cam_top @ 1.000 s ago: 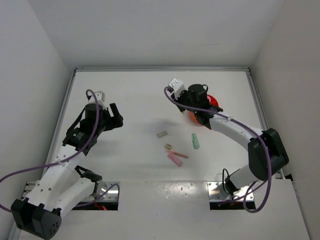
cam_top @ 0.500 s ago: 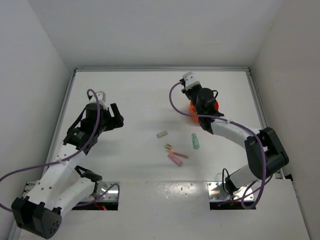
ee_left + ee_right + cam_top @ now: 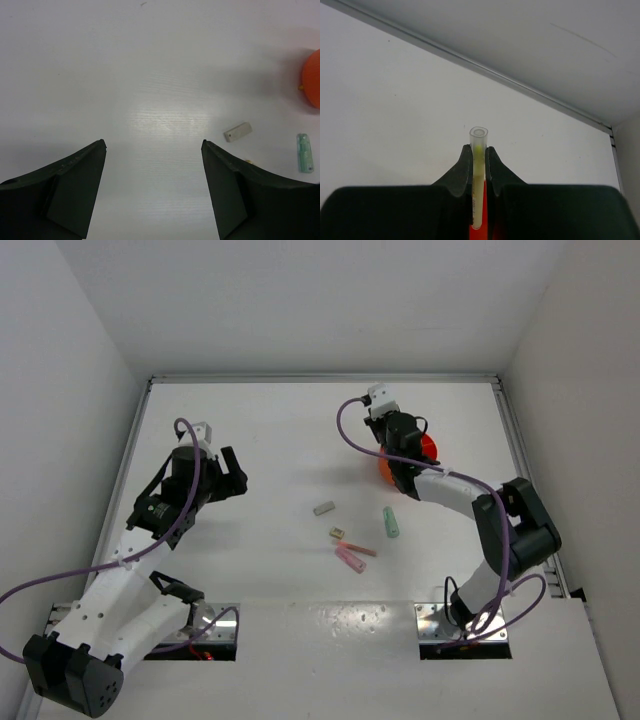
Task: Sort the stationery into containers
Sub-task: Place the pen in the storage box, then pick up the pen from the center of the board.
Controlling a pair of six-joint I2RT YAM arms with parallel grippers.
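My right gripper [image 3: 478,150] is shut on a pale-yellow pen [image 3: 478,175] with a clear cap, held along the fingers over the orange bowl [image 3: 428,448], whose orange shows under the pen [image 3: 479,234]. In the top view the right gripper [image 3: 392,430] covers most of the bowl. Loose on the table lie a grey block [image 3: 323,508], a tan block [image 3: 338,533], a mint-green pen [image 3: 391,522], a thin pink stick [image 3: 358,547] and a chunky pink tube [image 3: 350,559]. My left gripper [image 3: 154,145] is open over bare table, far left of them [image 3: 232,472]. The left wrist view shows the grey block [image 3: 237,132], mint pen [image 3: 304,152] and bowl edge [image 3: 312,79].
A raised rail [image 3: 320,378] runs along the table's far edge, with white walls on the left, back and right. The right wrist view shows that rail [image 3: 470,62] beyond the pen.
The right arm swung right and toward the back, carrying the yellow pen over the orange bowl, then settled a little. The left arm has not moved.
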